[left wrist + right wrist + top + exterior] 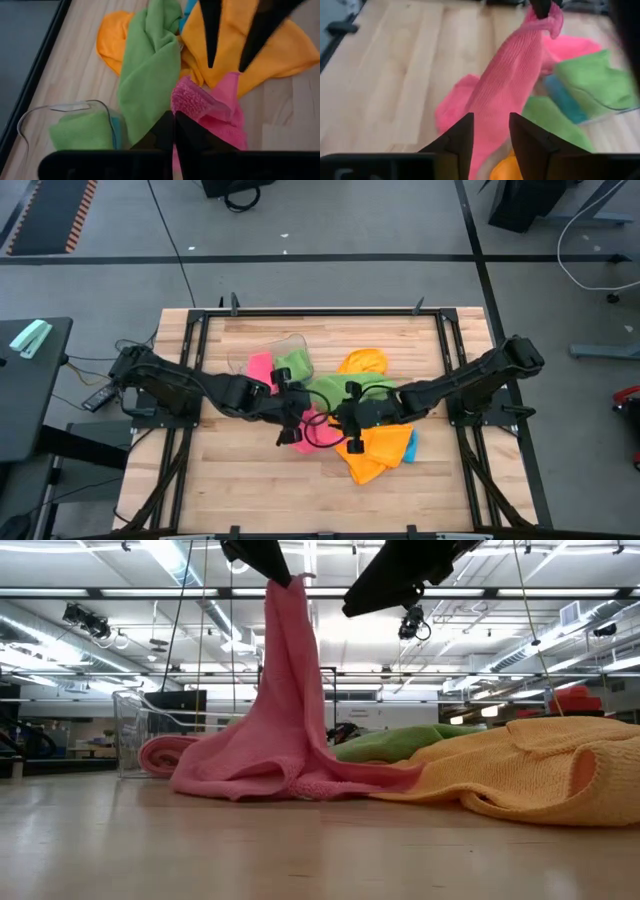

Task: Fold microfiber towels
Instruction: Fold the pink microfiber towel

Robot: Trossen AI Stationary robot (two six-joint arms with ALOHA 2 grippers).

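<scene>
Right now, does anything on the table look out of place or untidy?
Yes. The towels lie in a crumpled heap, not folded: the green towel and orange towel overlap, and the left gripper holds the pink towel up by one corner.

Towel heap (372, 442) and tub (262, 352) crowd table centre — front boards (250, 495) open.

Both my arms are dark, near-black, built of chunky jointed segments with rounded housings at the elbows and shoulders. Black cables trail off the left arm's base toward the table edge, and a thin loop of cable hangs near the wrists. My left gripper (174, 131) has two flat, tapering black fingers; my right gripper (490, 132) shows the same matte black, blade-like fingers on a wide black crossbar.
</scene>
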